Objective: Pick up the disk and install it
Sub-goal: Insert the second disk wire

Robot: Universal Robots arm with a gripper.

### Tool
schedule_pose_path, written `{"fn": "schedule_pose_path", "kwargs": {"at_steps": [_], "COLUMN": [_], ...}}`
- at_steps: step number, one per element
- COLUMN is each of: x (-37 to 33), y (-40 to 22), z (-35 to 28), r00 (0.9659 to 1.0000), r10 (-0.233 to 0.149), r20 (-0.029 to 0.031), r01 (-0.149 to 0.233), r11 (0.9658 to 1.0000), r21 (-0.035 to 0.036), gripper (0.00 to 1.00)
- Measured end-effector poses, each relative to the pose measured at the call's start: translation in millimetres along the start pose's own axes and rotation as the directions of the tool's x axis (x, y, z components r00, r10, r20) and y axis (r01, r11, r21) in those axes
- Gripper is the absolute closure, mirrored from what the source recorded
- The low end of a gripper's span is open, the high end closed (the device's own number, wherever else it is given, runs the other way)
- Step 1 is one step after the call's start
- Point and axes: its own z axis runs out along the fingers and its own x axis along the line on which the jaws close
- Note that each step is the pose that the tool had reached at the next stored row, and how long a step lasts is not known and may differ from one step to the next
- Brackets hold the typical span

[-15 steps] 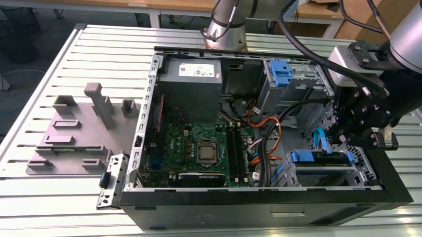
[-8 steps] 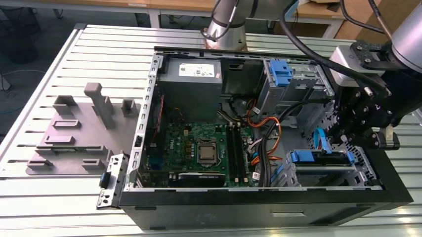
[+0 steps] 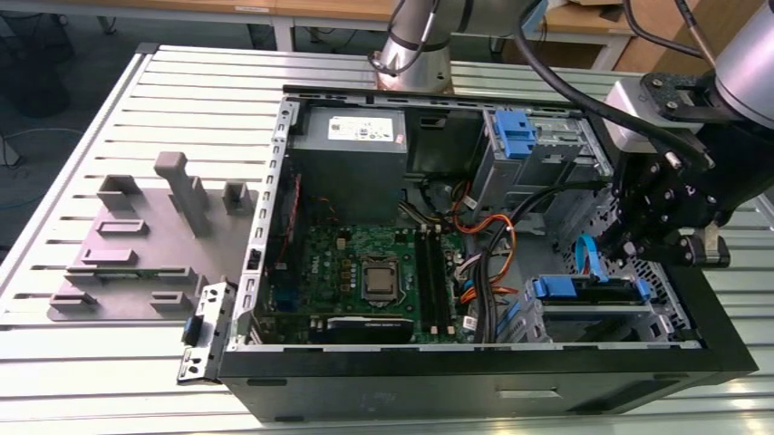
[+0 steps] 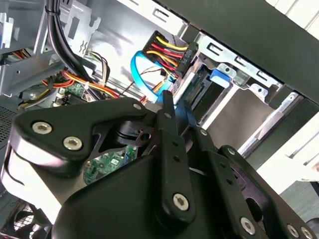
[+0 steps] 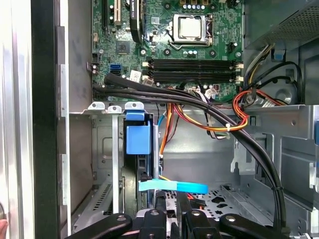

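Install step, I judge: the disk (image 5: 138, 142) seems slotted edge-on in the cage (image 5: 102, 149) at the case's (image 3: 484, 367) corner. The gripper (image 5: 172, 209) hangs just beside it; it is part open. Seating calls for a straight push, clear of the blue cable (image 5: 174, 186).

The motherboard (image 5: 189, 45) was green; the case (image 3: 484, 372) and gripper (image 5: 172, 209) were black. A clip (image 5: 138, 137) and a flat cable (image 5: 174, 186) were blue, beside orange, red and yellow wires (image 5: 219, 119). The table (image 3: 97, 372) was pale grey with ribbed stripes, and the grey power supply (image 3: 351, 159) bore a white label.
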Motion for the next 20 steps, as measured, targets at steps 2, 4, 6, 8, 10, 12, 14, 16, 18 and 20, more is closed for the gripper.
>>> {"fn": "schedule_pose_path", "kwargs": {"at_steps": [2, 4, 6, 8, 10, 12, 14, 16, 18, 20], "x": [-0.1, -0.2, -0.2, -0.3, -0.3, -0.3, -0.3, -0.4, -0.7, -0.9], "y": [-0.3, -0.3, -0.4, -0.4, -0.4, -0.5, -0.6, -2.8, -6.3, -10.7], "z": [0.0, -0.1, -0.1, -0.1, -0.1, -0.1, -0.1, 0.1, 0.1, 0.4], "r00": [1.0000, 1.0000, 1.0000, 1.0000, 1.0000, 1.0000, 1.0000, 1.0000, 1.0000, 1.0000], "r10": [0.000, 0.000, 0.000, 0.000, 0.000, 0.000, 0.000, 0.000, 0.000, 0.000], "r20": [0.0000, -0.0001, -0.0001, 0.0000, 0.0000, -0.0001, -0.0001, 0.0001, -0.0001, 0.0000], "r01": [0.000, 0.000, 0.000, 0.000, 0.000, 0.000, 0.000, 0.000, 0.000, 0.000], "r11": [1.0000, 1.0000, 1.0000, 1.0000, 1.0000, 1.0000, 1.0000, 1.0000, 1.0000, 1.0000], "r21": [0.0000, 0.0000, 0.0000, 0.0000, 0.0000, 0.0000, 0.0000, -0.0001, -0.0001, -0.0002], "gripper": [0.76, 0.76, 0.76, 0.75, 0.70, 0.63, 0.63, 0.63, 0.63, 0.63]}}
